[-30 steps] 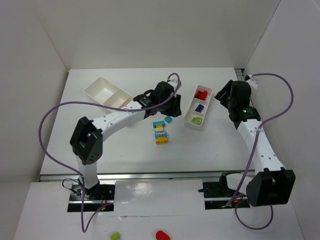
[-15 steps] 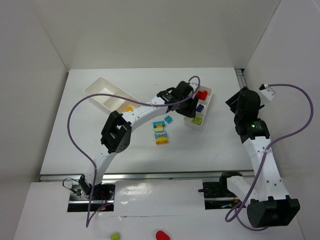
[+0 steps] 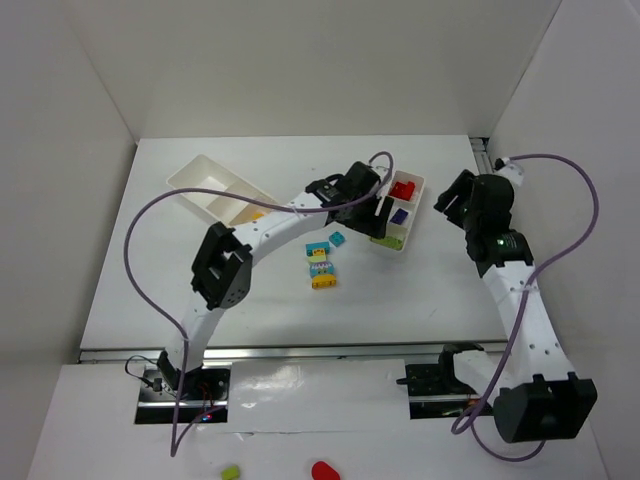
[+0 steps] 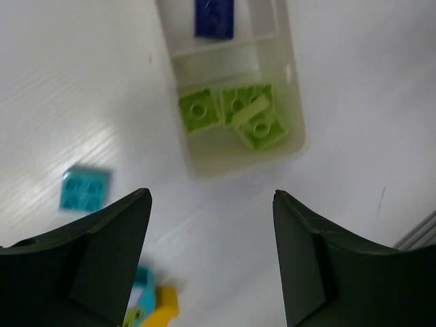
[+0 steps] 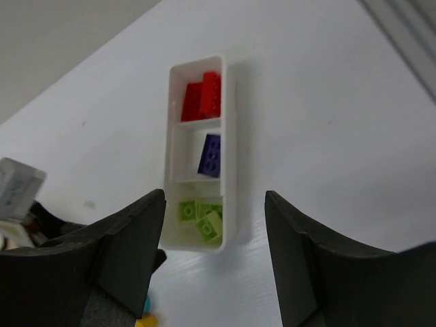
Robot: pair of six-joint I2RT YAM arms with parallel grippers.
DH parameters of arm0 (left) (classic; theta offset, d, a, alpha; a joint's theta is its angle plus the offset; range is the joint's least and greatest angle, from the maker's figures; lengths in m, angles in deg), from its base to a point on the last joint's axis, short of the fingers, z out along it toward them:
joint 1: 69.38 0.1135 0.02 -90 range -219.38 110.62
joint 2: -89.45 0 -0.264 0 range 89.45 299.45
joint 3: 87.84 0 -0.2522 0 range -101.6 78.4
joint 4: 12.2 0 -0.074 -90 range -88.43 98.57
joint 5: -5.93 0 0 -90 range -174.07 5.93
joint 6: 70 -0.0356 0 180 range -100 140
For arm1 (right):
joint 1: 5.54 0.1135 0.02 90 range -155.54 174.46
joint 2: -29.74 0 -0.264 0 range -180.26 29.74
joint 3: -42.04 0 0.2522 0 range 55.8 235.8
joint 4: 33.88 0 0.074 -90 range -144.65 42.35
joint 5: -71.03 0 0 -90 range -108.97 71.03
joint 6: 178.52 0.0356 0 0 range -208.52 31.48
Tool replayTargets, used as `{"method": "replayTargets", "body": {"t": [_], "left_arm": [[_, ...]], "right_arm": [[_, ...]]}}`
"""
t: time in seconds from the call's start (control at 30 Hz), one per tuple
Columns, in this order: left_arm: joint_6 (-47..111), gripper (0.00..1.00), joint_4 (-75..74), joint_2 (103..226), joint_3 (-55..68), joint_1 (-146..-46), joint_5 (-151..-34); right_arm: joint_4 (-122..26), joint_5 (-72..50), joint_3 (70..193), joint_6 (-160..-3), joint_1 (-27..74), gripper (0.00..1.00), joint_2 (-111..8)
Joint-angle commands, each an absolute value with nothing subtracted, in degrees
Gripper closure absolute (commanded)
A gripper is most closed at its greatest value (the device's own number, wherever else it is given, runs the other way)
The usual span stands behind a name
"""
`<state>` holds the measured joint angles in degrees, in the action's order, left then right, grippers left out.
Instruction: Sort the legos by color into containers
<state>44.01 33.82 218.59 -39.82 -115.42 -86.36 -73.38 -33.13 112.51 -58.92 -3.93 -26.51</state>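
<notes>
Legos (image 4: 235,116), green, fill the tray's (image 4: 238,162) end cell, close by the left gripper (image 4: 211,197): jaws wide, empty. Right gripper (image 5: 214,197) at tray's 3 o'clock, also spread, empty. Blue lego (image 4: 214,17) mid cell, red legos (image 5: 203,95) far cell. Cyan lego (image 4: 84,189) loose at tray's 8 o'clock.

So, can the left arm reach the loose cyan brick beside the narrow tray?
Probably yes: the left gripper hangs open close beside the cyan brick, which lies flat, apart from the narrow tray, with nothing over it.
</notes>
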Motion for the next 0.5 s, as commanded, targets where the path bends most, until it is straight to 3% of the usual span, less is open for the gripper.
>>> {"method": "replayTargets", "body": {"t": [0.0, 0.1, 0.27, 0.47], "left_arm": [[44.6, 0.19, 35.7, 203.1, -33.6, -113.2, -82.2], [46.7, 0.17, 36.2, 195.0, -23.1, -107.6, -81.7], [47.8, 0.13, 38.2, 179.0, -10.5, -98.8, -76.9], [49.1, 0.14, 40.6, 171.5, -5.5, -91.5, -72.5]], "right_arm": [[-69.9, -17.2, 112.8, -63.3, -3.7, 0.32, -32.2], [-69.9, -9.6, 112.1, -64.9, 2.7, 0.28, -39.2], [-69.4, -16.7, 111.5, -65.4, 20.0, 0.10, -46.9], [-68.1, -22.2, 116.6, -63.7, 29.3, 0.07, -56.3]]}}
